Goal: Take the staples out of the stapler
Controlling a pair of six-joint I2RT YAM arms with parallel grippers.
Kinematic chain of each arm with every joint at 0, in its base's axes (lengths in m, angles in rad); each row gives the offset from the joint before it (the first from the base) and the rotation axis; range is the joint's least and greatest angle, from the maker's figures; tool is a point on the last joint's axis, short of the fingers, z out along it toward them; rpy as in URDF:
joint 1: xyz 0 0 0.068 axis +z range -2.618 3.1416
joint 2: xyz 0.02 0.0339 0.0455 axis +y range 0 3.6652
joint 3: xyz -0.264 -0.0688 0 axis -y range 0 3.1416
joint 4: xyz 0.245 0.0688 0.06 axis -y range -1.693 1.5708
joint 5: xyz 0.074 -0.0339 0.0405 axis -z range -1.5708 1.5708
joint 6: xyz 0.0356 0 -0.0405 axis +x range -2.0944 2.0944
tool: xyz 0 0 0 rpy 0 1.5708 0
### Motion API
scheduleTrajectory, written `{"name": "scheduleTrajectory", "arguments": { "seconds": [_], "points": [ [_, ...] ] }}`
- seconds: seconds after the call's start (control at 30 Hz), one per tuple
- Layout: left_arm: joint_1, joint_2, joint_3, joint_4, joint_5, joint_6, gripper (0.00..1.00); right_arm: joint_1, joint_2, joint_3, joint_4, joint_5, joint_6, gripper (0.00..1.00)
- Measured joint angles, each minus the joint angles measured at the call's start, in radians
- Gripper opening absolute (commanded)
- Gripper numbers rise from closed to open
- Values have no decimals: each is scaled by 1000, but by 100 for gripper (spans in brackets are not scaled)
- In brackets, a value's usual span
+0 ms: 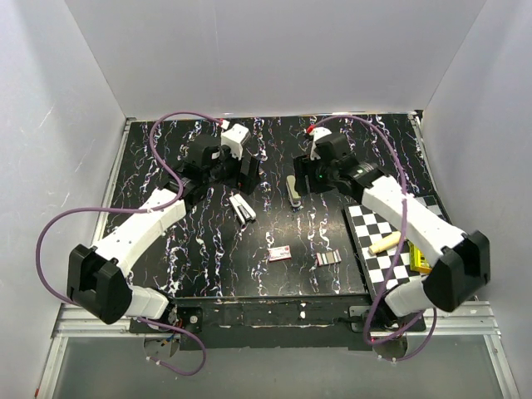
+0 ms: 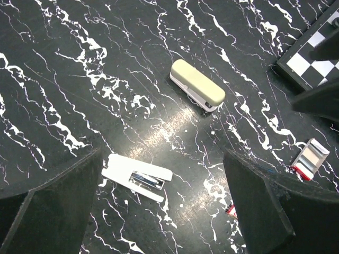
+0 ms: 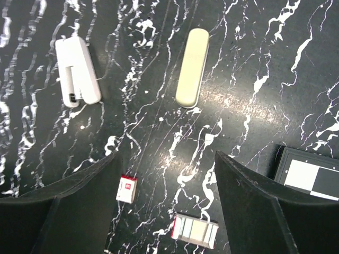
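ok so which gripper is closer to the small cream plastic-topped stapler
Right. The right gripper hovers just beside the cream stapler; the left gripper is farther off, by the white stapler.

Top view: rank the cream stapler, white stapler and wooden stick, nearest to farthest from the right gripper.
From the right gripper:
1. cream stapler, right below it, mid-table.
2. white stapler, farther off, toward the left arm's side.
3. wooden stick, on the checkered board at the right.
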Motion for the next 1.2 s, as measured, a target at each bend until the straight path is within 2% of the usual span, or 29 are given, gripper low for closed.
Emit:
{"name": "scheduleTrajectory", "arguments": {
  "seconds": [0.17, 0.33, 0.6, 0.87, 1.2],
  "points": [
    [-18, 3, 12, -19, -45, -11, 98, 10, 145, 61, -24, 76, -3, 69],
    [-48, -19, 15, -34, -92, -13, 98, 10, 291, 144, -37, 129, -22, 68],
    [-69, -76, 15, -37, -138, -17, 98, 9, 455, 271, -53, 132, -26, 68],
    [-85, -121, 15, -37, -225, -26, 98, 10, 558, 357, -83, 137, -23, 67],
    [-85, -178, 15, -32, -255, -36, 98, 9, 652, 399, -133, 150, -19, 66]
  ]
}}
